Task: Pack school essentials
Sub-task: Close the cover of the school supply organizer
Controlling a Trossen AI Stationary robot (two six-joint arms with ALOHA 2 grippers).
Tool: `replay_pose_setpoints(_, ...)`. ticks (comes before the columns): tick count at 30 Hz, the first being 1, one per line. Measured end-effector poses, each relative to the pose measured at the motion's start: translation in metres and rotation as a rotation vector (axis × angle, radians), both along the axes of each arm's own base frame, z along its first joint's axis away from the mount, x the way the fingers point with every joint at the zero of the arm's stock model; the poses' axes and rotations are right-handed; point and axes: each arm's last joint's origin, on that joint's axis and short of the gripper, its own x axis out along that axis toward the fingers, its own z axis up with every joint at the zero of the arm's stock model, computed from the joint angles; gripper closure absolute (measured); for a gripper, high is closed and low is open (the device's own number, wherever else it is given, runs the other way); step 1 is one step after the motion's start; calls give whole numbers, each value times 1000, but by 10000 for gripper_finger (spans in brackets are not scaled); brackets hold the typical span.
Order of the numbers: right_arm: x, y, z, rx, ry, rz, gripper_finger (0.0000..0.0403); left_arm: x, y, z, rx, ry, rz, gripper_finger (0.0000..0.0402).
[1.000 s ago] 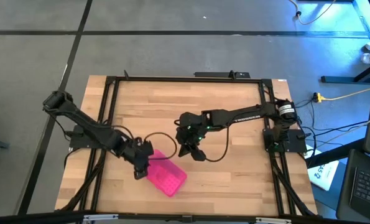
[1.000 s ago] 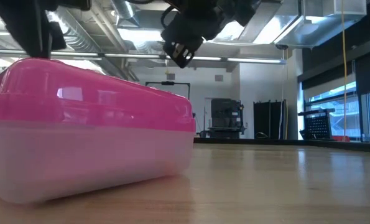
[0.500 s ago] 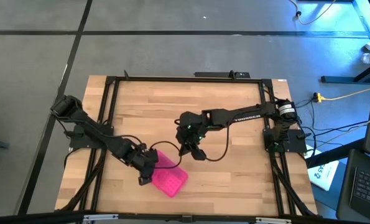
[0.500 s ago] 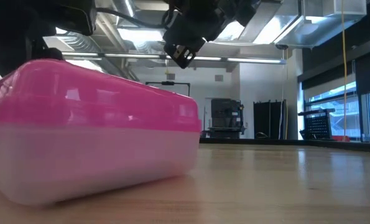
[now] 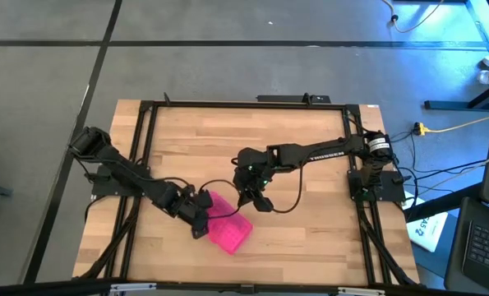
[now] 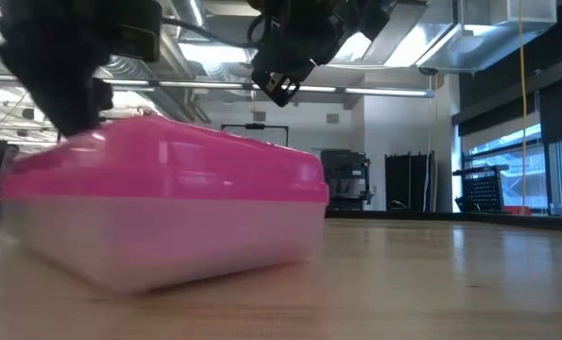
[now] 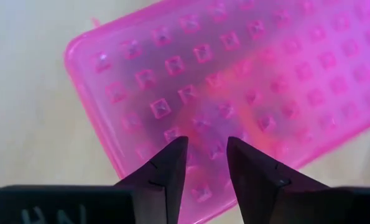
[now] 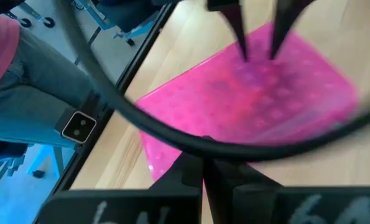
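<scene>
The left gripper (image 5: 200,222) sits low over the wooden table (image 5: 310,238), at the near-left end of the pink lid (image 5: 228,228). In the left wrist view its two dark fingers (image 7: 166,171) stand a narrow gap apart, pointing down at the dotted lid (image 7: 234,81) just beyond their tips; nothing lies between them, so the claw is released, and whether the tips touch the lid cannot be told. The lid covers a clear box (image 6: 167,241), which rests flat on the table directly under and ahead of this gripper. In the low view the left gripper (image 6: 73,94) shows as a dark mass at the lid's (image 6: 167,170) upper left corner. The right gripper (image 5: 256,200) hangs above the table just beyond the far right end of the lid, apart from it; in the low view it (image 6: 279,87) is well clear of the box top. In the right wrist view its fingers (image 8: 194,171) are pressed together, clenched on nothing, with a black cable (image 8: 141,118) curving across between it and the lid (image 8: 253,106). The school things themselves are not visible; only a faint orange tint shows through the lid beneath the left gripper. A person's blue trouser leg (image 8: 29,93) stands beyond the table edge.
</scene>
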Motion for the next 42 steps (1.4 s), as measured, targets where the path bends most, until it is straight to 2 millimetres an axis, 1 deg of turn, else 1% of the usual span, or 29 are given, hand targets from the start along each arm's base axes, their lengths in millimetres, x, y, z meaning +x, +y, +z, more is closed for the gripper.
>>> replay_pose_setpoints(3,-2,0,-2,0,25,0,396,5,12,-1,46,-15,64,285)
replay_pose_setpoints(9,-9,1,-2,3,96,11,396,16,38,-1,62,-28,167,285)
replay_pose_setpoints(16,-9,17,-3,-50,69,37,396,28,71,-2,128,-64,241,285)
replay_pose_setpoints(20,-7,25,-5,-116,25,32,396,34,81,9,106,-79,239,285)
replay_pose_setpoints(23,-5,27,-7,-169,2,21,396,35,89,25,99,-87,214,285)
replay_pose_setpoints(25,-3,28,-6,-173,-19,27,396,32,95,42,116,-104,206,285)
replay_pose_setpoints(27,-2,27,-11,-169,1,19,396,24,102,50,139,-65,221,285)
replay_pose_setpoints(31,4,34,-34,-133,54,69,396,4,114,55,172,74,254,285)
replay_pose_setpoints(33,7,38,-42,-122,45,101,396,-4,117,55,168,141,255,285)
replay_pose_setpoints(35,9,40,-46,-121,34,110,396,-10,119,56,158,184,258,285)
replay_pose_setpoints(39,13,44,-46,-139,-8,101,396,-18,125,56,173,271,274,285)
replay_pose_setpoints(42,11,49,-47,-181,0,81,396,-20,128,52,162,285,286,285)
